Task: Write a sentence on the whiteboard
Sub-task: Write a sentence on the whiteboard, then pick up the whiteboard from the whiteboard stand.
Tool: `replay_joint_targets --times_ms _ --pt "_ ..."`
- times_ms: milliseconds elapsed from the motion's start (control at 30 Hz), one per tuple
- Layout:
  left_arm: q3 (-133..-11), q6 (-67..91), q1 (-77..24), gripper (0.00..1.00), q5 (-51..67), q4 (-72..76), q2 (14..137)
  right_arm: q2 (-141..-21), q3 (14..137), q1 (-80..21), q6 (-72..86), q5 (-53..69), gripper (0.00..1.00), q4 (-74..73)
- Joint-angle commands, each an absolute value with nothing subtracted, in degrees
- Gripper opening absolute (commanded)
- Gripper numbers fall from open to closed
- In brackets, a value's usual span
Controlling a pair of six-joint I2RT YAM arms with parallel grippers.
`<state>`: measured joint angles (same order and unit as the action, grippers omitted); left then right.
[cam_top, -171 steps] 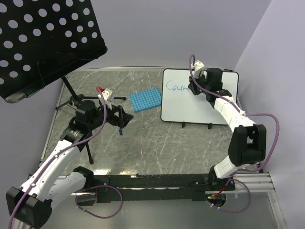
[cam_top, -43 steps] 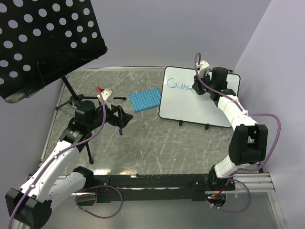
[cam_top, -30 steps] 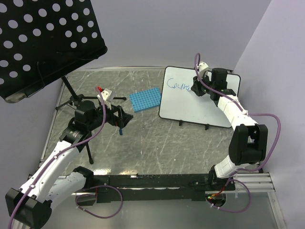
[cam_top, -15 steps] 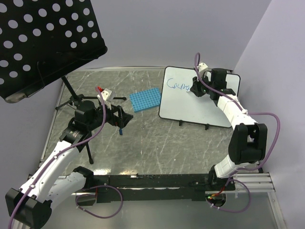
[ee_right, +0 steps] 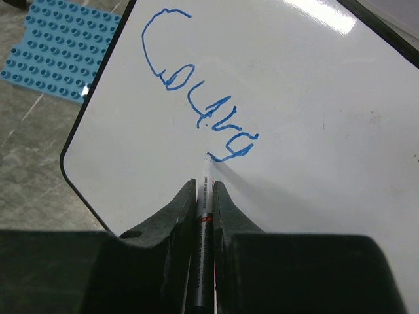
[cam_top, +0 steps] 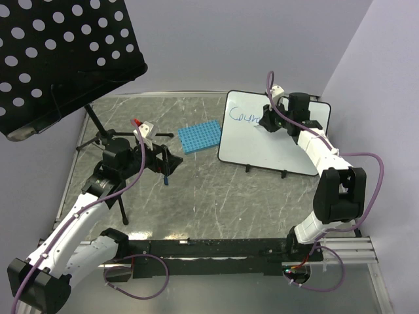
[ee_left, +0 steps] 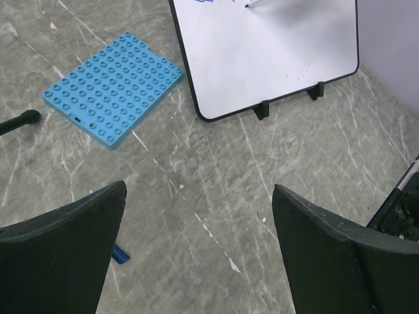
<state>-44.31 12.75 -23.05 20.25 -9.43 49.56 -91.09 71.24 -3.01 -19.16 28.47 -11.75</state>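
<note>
The right arm (cam_top: 315, 149) reaches far forward with its elbow raised. The right tool (ee_right: 204, 188) points ahead, both fingers pinched tight on a pen (ee_right: 203, 219). The left arm (cam_top: 78, 216) stretches forward and inward. The left tool (ee_left: 198, 191) hangs with its fingers spread wide.

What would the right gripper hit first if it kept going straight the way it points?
The large white rectangular whiteboard: the right gripper aims its thin grey marker at it, tip apparently touching beside the blue handwritten letters.
</note>
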Motion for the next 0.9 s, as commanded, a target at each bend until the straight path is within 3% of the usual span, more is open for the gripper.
replay_joint_targets --times_ms 0,200,333,567,867 --pt "-44.38 12.30 -22.85 0.97 20.65 -8.35 48.34 -85.79 72.69 -2.73 -18.20 30.75 0.00 -11.34" --pt "-43.51 16.34 -22.76 0.97 24.16 -3.79 50.79 -81.83 72.95 -0.44 -16.35 34.36 0.00 -12.13" --pt "-45.87 23.53 -22.68 0.97 29.09 1.93 58.95 -80.34 74.18 1.13 -14.68 37.52 0.00 -14.67" --pt "-59.47 28.82 -22.24 0.99 37.26 8.68 85.55 -72.87 70.59 2.11 -11.87 42.70 0.00 -15.82" --pt "-81.02 28.22 -21.88 0.85 47.46 11.43 113.80 -67.59 63.11 7.29 -9.32 50.53 0.00 -11.52"
